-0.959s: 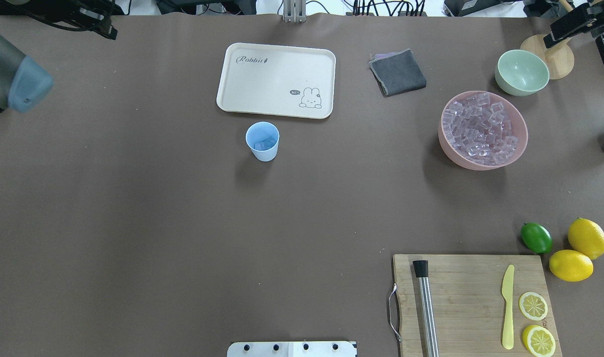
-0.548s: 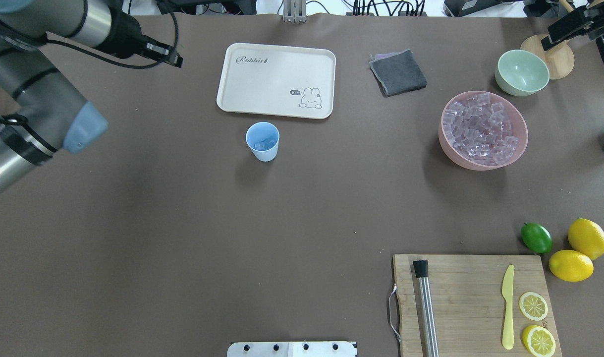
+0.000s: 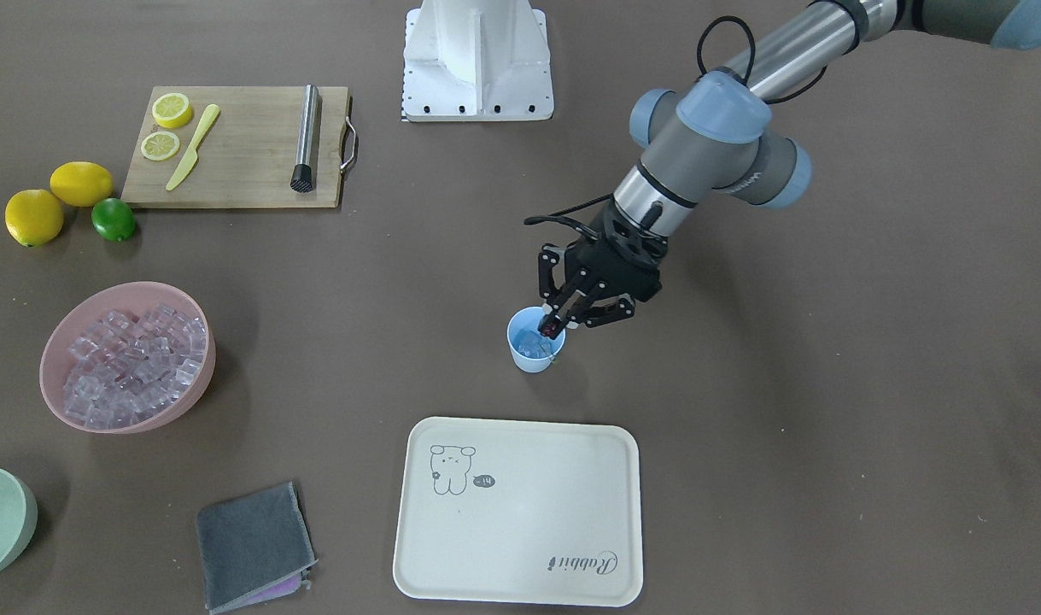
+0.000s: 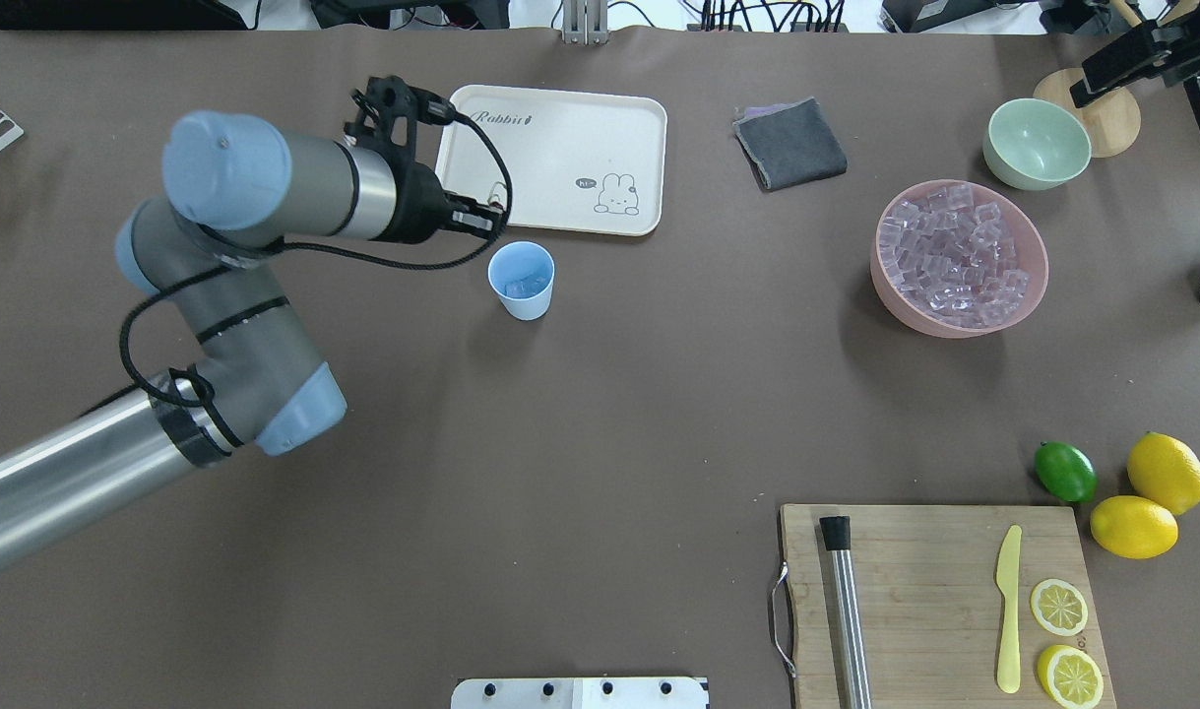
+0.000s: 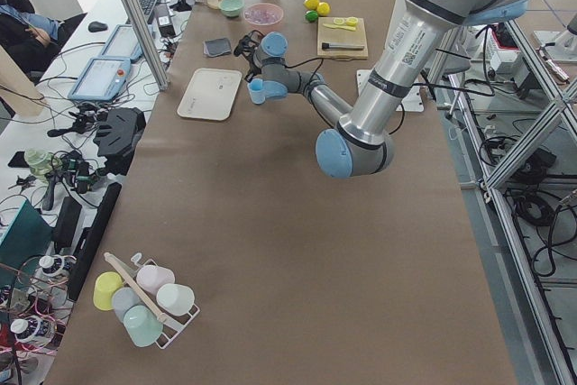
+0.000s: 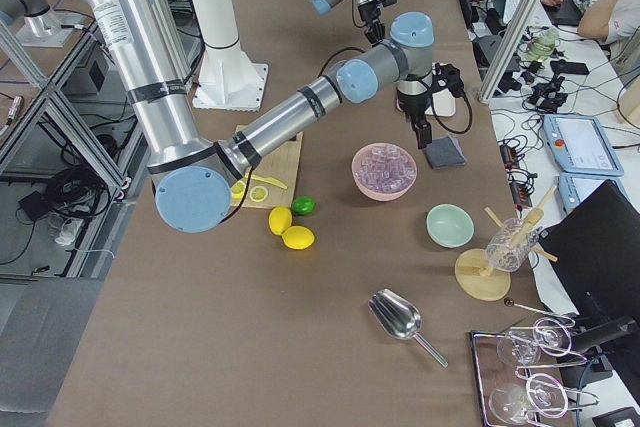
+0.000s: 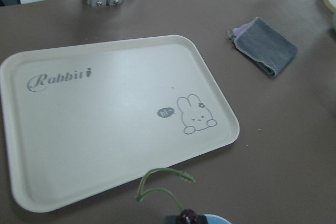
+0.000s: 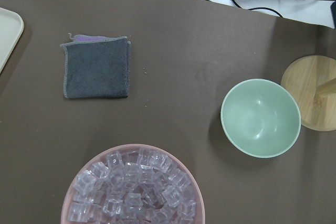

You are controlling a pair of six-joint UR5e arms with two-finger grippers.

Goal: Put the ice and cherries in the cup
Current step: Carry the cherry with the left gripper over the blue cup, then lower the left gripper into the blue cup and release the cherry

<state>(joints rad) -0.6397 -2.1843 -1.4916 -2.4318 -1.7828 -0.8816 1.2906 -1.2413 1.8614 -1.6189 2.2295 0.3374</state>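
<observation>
The light blue cup (image 4: 524,297) stands in front of the cream tray and holds a few clear ice cubes (image 4: 526,286). Most of the ice (image 4: 959,258) fills the pink bowl (image 4: 954,325) on the right. My left gripper (image 3: 554,326) is shut on a dark red cherry (image 3: 552,325) just above the cup's rim (image 3: 533,354). In the left wrist view the cherry (image 7: 186,216) and its green stem (image 7: 157,182) show at the bottom edge. My right gripper (image 4: 1111,69) hangs high beyond the pink bowl; its jaws are wide open.
The cream tray (image 4: 550,158) lies behind the cup, with a grey cloth (image 4: 791,143) and a pale green bowl (image 4: 1038,143) to its right. A cutting board (image 4: 934,601) holds a metal muddler, a yellow knife and lemon slices. A lime (image 4: 1065,472) and two lemons lie beside it.
My left arm has swung in from the table's left edge to the cup, carrying the cherry. The right arm has barely moved.
</observation>
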